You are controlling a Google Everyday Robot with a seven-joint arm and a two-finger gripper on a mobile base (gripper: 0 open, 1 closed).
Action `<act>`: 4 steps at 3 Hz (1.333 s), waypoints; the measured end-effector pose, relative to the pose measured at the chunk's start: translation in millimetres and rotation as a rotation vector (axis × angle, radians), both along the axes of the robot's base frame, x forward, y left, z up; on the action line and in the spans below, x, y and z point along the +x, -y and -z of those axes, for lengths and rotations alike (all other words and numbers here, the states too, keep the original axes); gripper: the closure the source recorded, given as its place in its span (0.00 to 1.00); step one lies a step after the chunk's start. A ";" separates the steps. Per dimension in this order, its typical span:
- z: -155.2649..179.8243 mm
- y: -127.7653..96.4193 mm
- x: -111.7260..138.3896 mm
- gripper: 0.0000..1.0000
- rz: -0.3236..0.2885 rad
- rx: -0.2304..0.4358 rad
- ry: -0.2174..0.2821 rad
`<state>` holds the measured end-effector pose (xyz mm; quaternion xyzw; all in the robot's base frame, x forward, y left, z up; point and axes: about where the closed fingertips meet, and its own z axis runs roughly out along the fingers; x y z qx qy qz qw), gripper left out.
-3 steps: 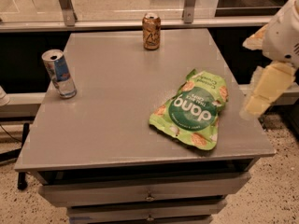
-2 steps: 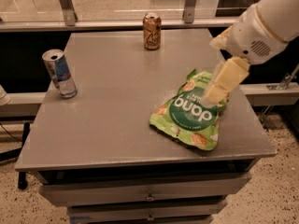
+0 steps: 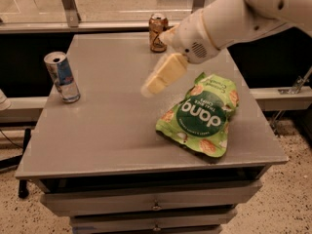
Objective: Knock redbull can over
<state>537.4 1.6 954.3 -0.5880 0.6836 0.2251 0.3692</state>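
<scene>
The redbull can (image 3: 62, 76), slim and silver-and-blue with a silver top, stands upright near the left edge of the grey table (image 3: 107, 130). My gripper (image 3: 157, 82) hangs above the middle of the table on the white arm that reaches in from the upper right. It is well to the right of the can and does not touch it. It holds nothing that I can see.
A wider brown-and-gold can (image 3: 157, 32) stands at the table's far edge, just behind the arm. A green snack bag (image 3: 201, 117) lies flat on the right half of the table. Drawers sit below the front edge.
The arm has swung leftward from the table's right edge, over the green bag, to above the table's middle. The cans and bag have not moved.
</scene>
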 end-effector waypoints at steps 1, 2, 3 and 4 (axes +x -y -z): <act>-8.5 -8.1 4.9 0.00 0.011 0.020 0.030; -8.5 -8.3 4.9 0.00 0.010 0.020 0.030; -3.3 -21.6 9.9 0.00 0.011 0.076 0.068; 15.0 -58.0 26.6 0.00 -0.004 0.179 0.111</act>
